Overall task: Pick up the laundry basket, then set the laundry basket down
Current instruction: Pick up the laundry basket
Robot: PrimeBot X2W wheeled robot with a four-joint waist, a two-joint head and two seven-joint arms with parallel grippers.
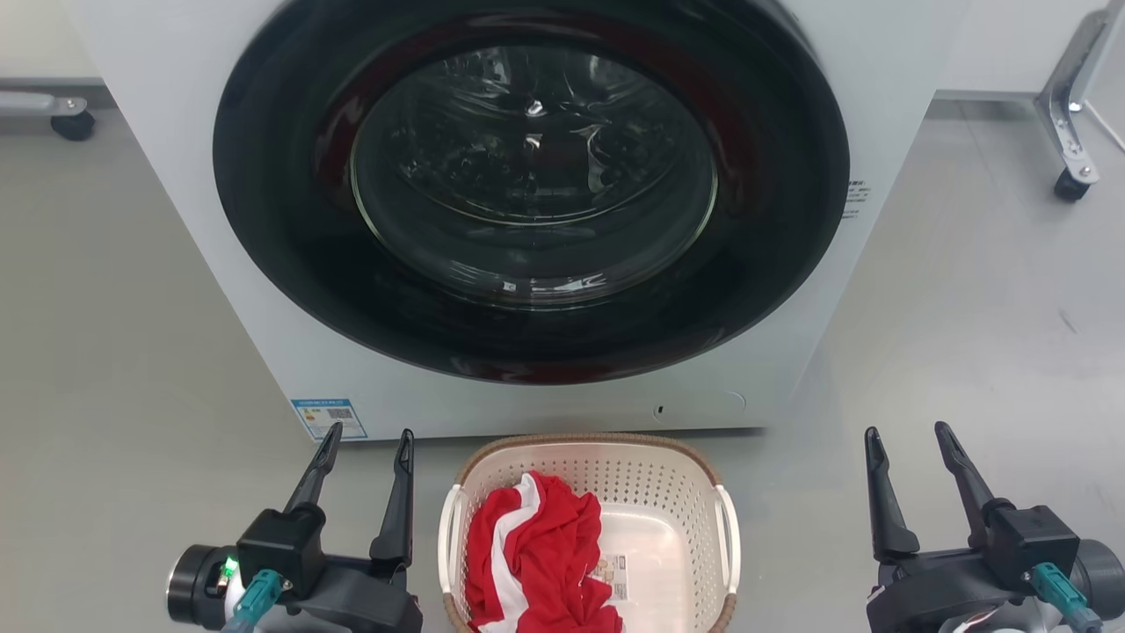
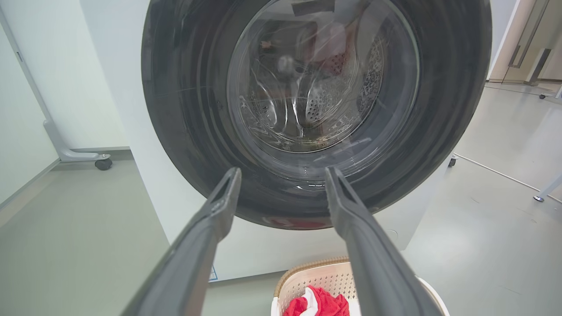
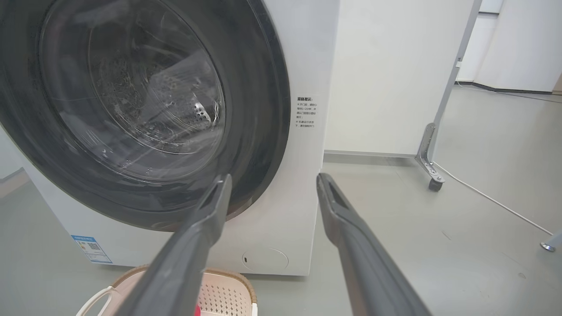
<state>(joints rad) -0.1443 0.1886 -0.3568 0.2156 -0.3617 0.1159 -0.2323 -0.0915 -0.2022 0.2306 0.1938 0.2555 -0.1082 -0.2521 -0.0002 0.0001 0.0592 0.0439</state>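
Two claws: left claw (image 1: 370, 432) and right claw (image 1: 906, 431), both spread wide, empty, flanking laundry basket (image 1: 615, 479). Basket: on floor (image 1: 105, 352) before washing machine (image 1: 527, 220), red-and-white garment (image 1: 536, 554) inside; near end cropped, probably sitting flat. Step: pick-up not begun. Next: each claw must reach a side handle (image 1: 449, 536), then lift evenly.

Bright, flat indoor light, pretty even all over. Just faint soft shadow on floor (image 1: 105, 352) along washing machine (image 1: 527, 409) base. Door glass (image 1: 533, 167) messy: glare streaks, small hotspots, reflections, inside hard to read. Head view sharp. Wrist views fisheye-ish, straight lines lean and bow toward frame edges.
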